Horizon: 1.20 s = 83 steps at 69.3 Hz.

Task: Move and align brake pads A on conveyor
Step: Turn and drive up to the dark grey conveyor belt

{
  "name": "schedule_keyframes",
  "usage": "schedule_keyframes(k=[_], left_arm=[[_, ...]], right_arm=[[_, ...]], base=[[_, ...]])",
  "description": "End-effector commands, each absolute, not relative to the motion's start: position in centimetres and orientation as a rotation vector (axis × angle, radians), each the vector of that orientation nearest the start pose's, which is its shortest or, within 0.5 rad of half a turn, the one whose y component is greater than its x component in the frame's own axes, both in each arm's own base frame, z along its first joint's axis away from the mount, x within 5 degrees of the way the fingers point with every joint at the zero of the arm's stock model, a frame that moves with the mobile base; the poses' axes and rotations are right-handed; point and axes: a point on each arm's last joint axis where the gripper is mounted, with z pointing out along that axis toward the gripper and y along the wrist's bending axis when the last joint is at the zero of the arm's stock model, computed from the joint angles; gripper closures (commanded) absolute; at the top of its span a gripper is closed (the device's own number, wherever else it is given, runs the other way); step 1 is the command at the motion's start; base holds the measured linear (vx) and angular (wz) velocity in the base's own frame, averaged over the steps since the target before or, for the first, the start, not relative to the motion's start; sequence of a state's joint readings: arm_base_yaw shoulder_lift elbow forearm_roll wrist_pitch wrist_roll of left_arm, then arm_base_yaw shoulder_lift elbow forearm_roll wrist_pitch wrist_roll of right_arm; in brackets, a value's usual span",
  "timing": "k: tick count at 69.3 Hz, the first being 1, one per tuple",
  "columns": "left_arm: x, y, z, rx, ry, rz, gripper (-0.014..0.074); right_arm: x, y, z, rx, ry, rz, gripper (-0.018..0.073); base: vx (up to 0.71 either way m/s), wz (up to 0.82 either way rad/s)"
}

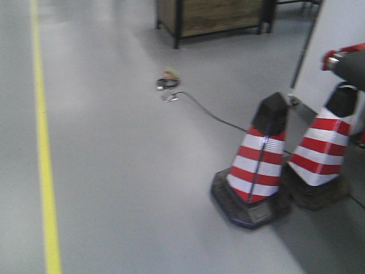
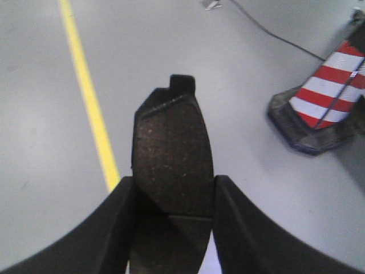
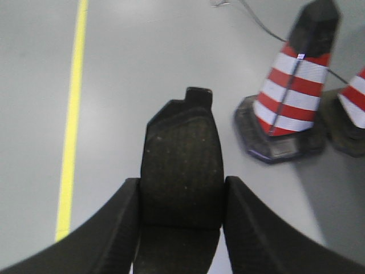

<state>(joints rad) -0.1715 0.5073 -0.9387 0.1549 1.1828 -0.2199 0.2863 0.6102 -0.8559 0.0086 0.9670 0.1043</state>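
Note:
In the left wrist view, my left gripper (image 2: 174, 182) is shut on a dark grey brake pad (image 2: 171, 137). The pad stands lengthwise between the black fingers (image 2: 114, 228), its end tab pointing away, high above the floor. In the right wrist view, my right gripper (image 3: 182, 182) is likewise shut on a second brake pad (image 3: 181, 142), held the same way with its tab at the far end. Both pads hang over grey floor. Only a corner of the conveyor is in view, at the right edge of the front view, and neither gripper shows in the front view.
Grey floor (image 1: 142, 171) carries a yellow line (image 1: 43, 142) at the left. Two red-and-white cones (image 1: 259, 165) (image 1: 322, 151) stand at the right, with a cable (image 1: 205, 111) behind them. A wooden cabinet (image 1: 211, 17) stands at the back. The conveyor's dark red-tipped corner (image 1: 345, 60) pokes in at the right edge.

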Motion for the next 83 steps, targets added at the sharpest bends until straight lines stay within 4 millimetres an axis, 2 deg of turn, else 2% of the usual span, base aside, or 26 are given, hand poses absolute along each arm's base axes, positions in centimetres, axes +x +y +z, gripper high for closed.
schedule_keyframes(k=[1, 83], left_arm=[[5.52, 0.4, 39.43, -0.061, 2.126, -0.031, 0.0603], [5.52, 0.4, 39.43, -0.061, 2.126, -0.03, 0.0603]], right_arm=[[9.28, 2.68, 37.9, -0.189, 2.104, 0.23, 0.0571], [9.15, 2.65, 37.69, -0.191, 2.131, 0.226, 0.0571]], base=[[0.37, -0.8], [0.37, -0.77]])
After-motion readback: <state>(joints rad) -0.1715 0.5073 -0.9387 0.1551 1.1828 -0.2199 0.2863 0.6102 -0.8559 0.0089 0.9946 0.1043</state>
